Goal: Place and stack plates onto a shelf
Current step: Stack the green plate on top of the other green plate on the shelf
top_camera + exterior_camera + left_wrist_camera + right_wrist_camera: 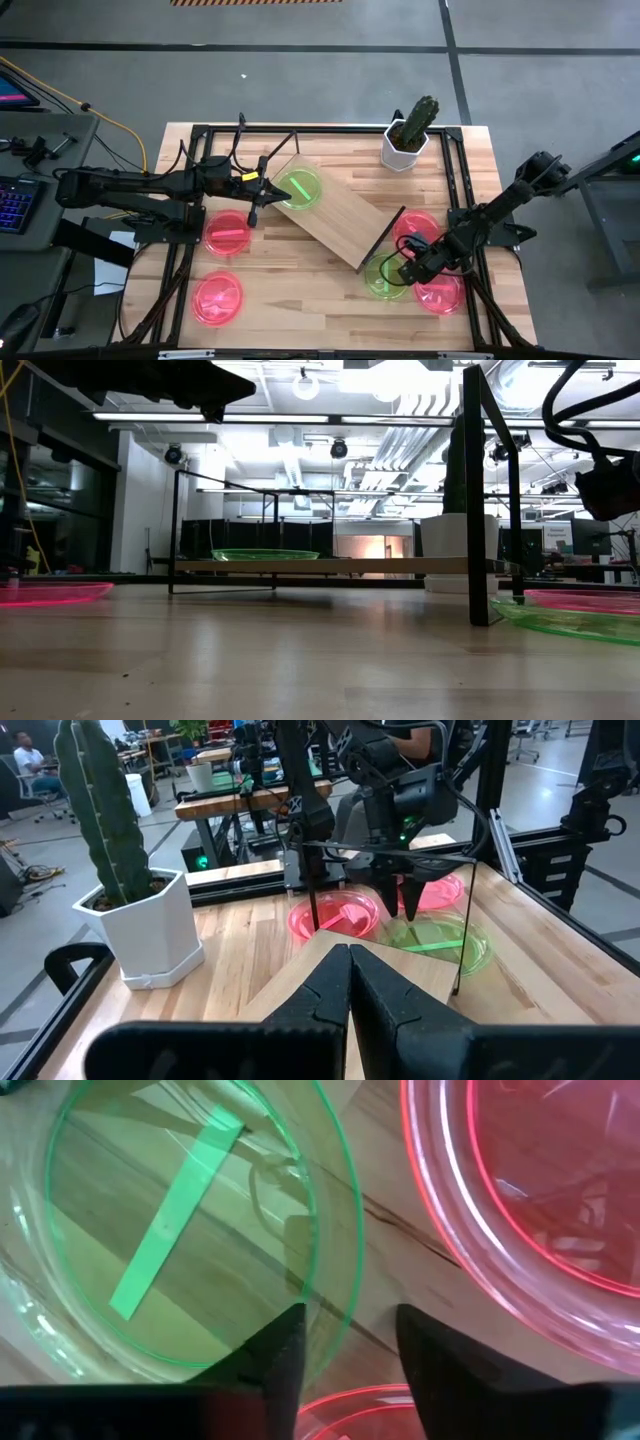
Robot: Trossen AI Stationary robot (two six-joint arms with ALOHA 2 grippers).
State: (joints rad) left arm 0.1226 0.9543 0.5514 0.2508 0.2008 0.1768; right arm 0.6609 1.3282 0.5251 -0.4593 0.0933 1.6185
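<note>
The shelf (pixel 345 215) lies slantwise mid-table, a wooden board on a dark wire frame. One green plate (pixel 298 188) rests flat on its far-left end (pixel 265 555). A second green plate (pixel 383 277) lies on the table by the shelf's near-right corner, beside two pink plates (pixel 416 227) (pixel 440 292). Two more pink plates (pixel 228 232) (pixel 218 298) lie on the table's left. My left gripper (pixel 350 965) is shut and holds nothing, raised over the shelf's left end. My right gripper (pixel 350 1342) is open, pointing down above the second green plate's rim (pixel 338 1295), one finger over the plate's inside and one outside it.
A cactus in a white pot (pixel 408 140) stands at the table's far edge, right of the shelf. A dark metal frame (pixel 462 170) runs along the table's sides. In the low view the space under the shelf board (pixel 330 567) is open.
</note>
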